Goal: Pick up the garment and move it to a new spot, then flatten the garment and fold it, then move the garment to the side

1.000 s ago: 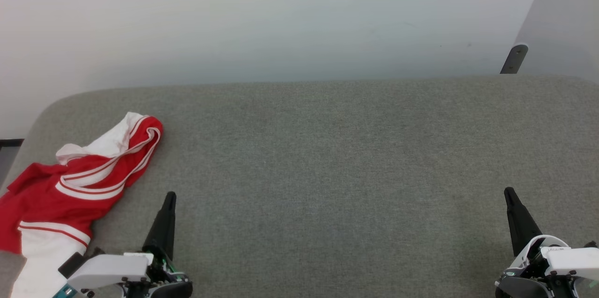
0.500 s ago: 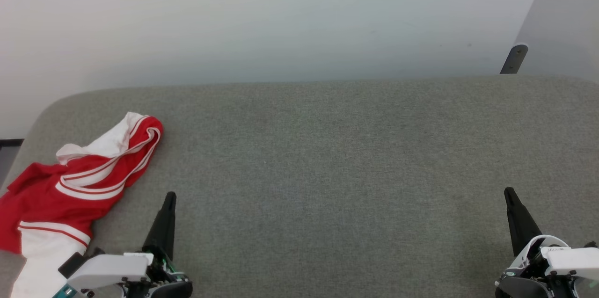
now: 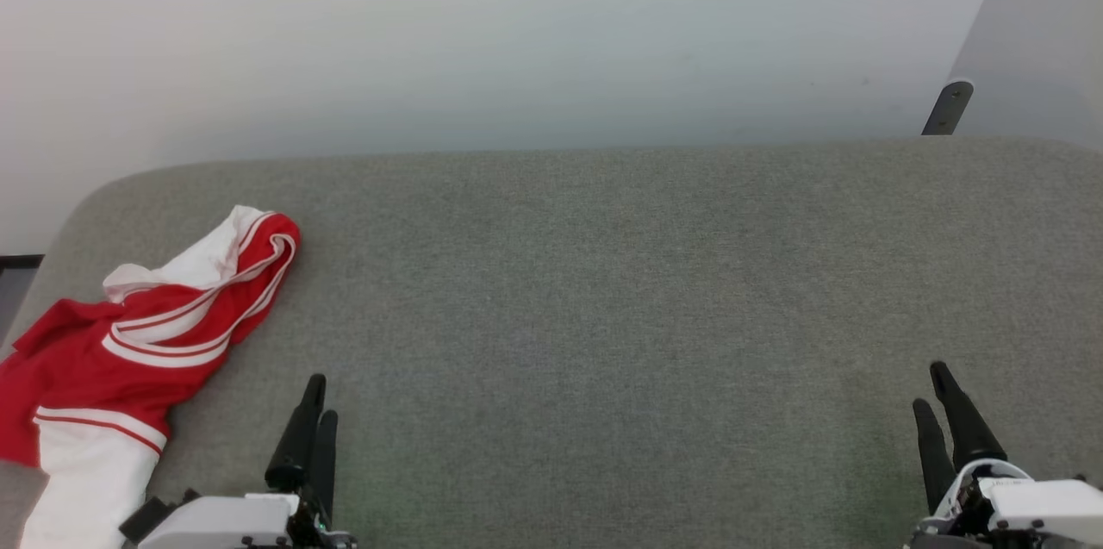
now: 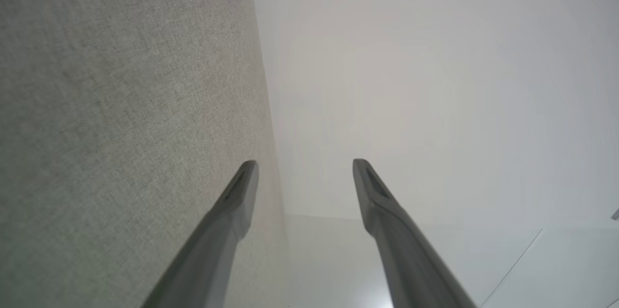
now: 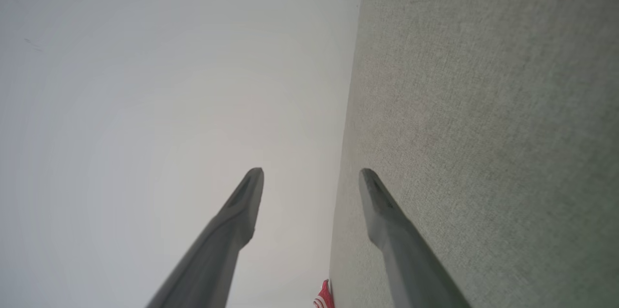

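The red-and-white shirt (image 3: 129, 333) lies crumpled at the left end of the grey padded table (image 3: 603, 273), apart from both grippers. The left gripper (image 3: 322, 396) sits at the table's near edge, just beside the shirt, its fingers spread. The right gripper (image 3: 929, 386) is at the table's near right end, fingers likewise apart.

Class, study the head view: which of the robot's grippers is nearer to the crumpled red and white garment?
Left. The left gripper sits just right of the garment, apart from it; the right gripper is far across the grey surface.
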You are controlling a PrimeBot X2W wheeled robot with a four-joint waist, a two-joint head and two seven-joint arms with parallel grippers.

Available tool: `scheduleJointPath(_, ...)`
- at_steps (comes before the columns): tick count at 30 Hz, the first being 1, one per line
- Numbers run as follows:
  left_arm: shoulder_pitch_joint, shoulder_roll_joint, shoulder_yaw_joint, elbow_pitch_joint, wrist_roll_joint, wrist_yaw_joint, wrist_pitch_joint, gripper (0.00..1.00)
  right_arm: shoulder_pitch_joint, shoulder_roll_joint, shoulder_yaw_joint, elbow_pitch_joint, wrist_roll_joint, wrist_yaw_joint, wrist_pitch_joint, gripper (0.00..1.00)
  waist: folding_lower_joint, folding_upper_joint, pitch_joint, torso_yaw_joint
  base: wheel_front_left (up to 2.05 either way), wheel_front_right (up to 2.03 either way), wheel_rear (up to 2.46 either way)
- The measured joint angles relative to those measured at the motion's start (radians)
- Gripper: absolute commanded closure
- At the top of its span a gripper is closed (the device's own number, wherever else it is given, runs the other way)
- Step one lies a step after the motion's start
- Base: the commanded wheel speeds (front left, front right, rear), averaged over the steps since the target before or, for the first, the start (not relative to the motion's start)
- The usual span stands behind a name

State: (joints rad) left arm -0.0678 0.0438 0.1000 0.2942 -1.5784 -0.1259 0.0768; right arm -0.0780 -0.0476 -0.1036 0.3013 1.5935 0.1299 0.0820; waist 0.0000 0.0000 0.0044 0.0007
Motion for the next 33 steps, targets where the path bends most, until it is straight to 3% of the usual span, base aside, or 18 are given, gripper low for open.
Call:
scheduleJointPath(8,-0.015,0.019,-0.021,0.0,0.107,0.0,-0.039,0.0,-0.031,-0.019,0.038,0.009,-0.103,0.0,-0.043,0.0,0.0,0.0,0.002,0.0,0.0,0.0,0.0)
scheduleJointPath(33,-0.021,0.002,-0.019,-0.077,0.692,0.02,-0.135,0.0,-0.077,-0.04,0.055,-0.031,-0.616,0.0,-0.14,0.0,0.0,0.0,0.011,0.004,0.0,0.0,0.0)
